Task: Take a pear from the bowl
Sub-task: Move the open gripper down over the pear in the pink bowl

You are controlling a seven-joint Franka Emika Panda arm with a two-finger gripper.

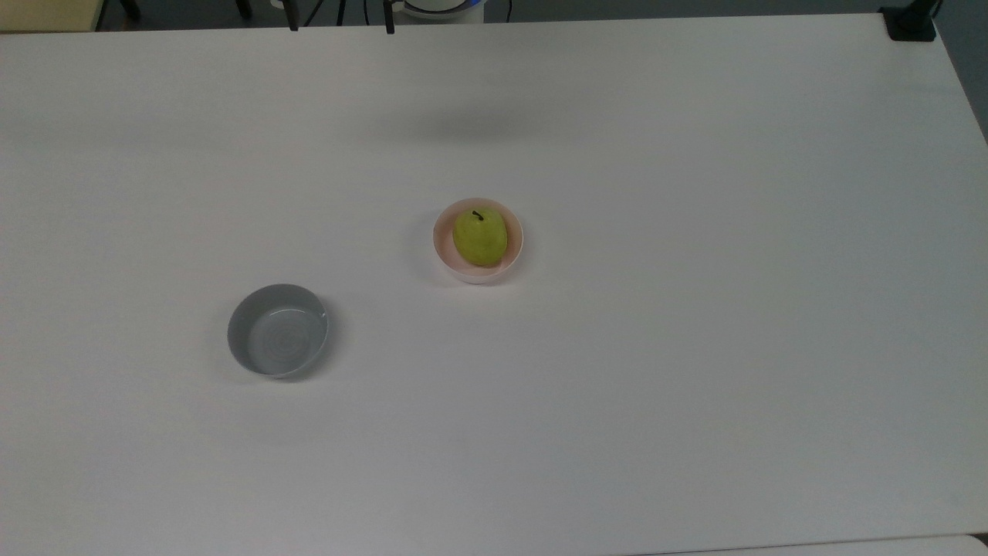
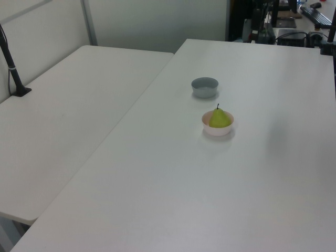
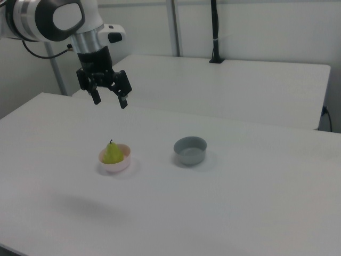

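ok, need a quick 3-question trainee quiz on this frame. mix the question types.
1. True or false: the pear sits in the grey bowl.
2. Multiple choice: in the right view, where is the gripper?
A. touching the pear
B. up in the air above the table, clear of both bowls
C. inside the grey bowl
3. Fill in: the gripper's jaws are ____.

Key:
1. False. The pear sits in the pink bowl; the grey bowl holds nothing.
2. B
3. open, holding nothing.
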